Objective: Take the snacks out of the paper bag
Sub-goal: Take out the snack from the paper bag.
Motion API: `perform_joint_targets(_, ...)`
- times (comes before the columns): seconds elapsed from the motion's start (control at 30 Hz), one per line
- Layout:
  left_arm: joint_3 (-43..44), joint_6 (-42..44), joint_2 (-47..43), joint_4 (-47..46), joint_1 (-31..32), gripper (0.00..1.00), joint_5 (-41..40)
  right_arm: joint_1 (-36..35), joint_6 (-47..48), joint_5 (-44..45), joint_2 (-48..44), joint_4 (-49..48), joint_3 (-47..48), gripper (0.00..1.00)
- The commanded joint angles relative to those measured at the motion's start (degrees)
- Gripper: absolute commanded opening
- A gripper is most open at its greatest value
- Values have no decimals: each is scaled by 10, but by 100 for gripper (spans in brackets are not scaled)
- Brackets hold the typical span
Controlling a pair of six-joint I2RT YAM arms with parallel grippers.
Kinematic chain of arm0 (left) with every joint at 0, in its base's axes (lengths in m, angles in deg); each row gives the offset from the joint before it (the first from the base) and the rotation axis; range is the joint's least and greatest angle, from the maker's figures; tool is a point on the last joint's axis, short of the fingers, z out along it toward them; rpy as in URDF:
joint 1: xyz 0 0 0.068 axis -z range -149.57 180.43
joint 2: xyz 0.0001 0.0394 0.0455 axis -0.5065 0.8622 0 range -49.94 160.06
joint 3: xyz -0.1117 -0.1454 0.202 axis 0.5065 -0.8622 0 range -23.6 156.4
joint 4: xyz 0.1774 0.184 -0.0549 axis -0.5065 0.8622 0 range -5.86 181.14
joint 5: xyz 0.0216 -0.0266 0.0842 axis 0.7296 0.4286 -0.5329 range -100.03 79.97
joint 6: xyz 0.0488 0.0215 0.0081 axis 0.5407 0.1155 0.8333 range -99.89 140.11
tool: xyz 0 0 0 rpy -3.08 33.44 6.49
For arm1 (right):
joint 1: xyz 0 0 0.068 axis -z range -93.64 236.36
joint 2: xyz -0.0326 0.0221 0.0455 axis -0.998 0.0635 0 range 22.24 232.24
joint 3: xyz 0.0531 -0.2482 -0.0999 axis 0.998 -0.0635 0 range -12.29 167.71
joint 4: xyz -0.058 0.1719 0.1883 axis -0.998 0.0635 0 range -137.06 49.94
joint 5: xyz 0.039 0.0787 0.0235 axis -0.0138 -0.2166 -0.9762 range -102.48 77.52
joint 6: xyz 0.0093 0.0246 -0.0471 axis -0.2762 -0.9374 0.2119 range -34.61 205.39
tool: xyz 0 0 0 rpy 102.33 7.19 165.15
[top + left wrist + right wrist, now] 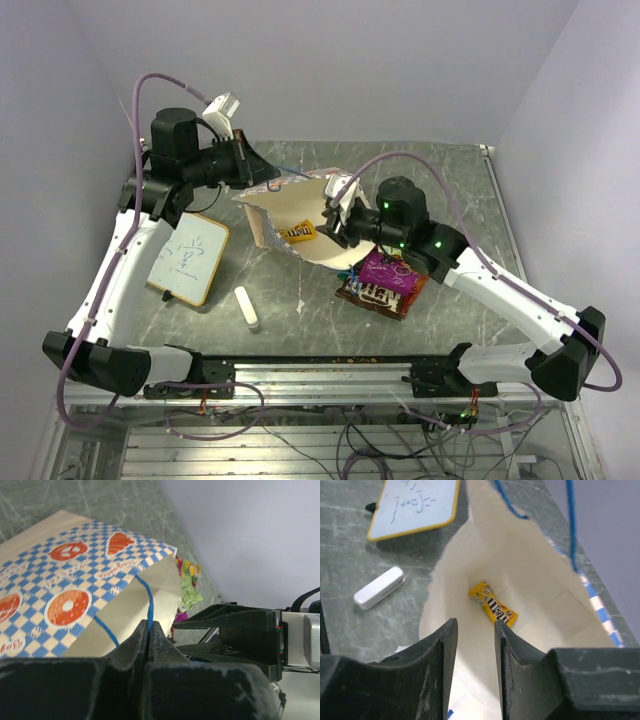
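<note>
Right gripper (475, 624), narrowly parted and empty: I see the glossy yellow packet (492, 605) straight ahead, slanted mid-frame, inside the cream paper bag (535, 550).

The paper bag (485, 565) gapes wide just ahead of the right gripper (475, 625), leaving an open way in toward the yellow packet (492, 605) deep inside; a blue cord handle (570, 525) hangs across the upper rim, and a whiteboard (415, 502) and white block (379, 587) lie on the table to its left

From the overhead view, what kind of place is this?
Likely a robot lab test cell: plain walls box in the tabletop, arms bolted to a metal rail, loose cabling underneath.
</note>
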Motion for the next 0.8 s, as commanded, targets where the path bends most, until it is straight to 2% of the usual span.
perform_joint_targets(0.0,18,52,-30,84,-2,7,-59,-19,23,-12,-2,11,-27,35)
perform_joint_targets(0.23,-39,-18,-67,17,-2,7,-57,-22,-29,6,-5,-38,-77,35)
perform_joint_targets(0.4,-58,-6,-80,13,-2,7,-41,-24,-35,5,-8,-33,-96,35)
perform_joint_targets(0.53,-100,3,-109,-1,-2,7,-30,-31,-3,12,29,-36,-101,35)
perform_joint_targets(0.77,-76,33,-120,48,-2,7,-69,-60,18,60,109,-62,-80,31)
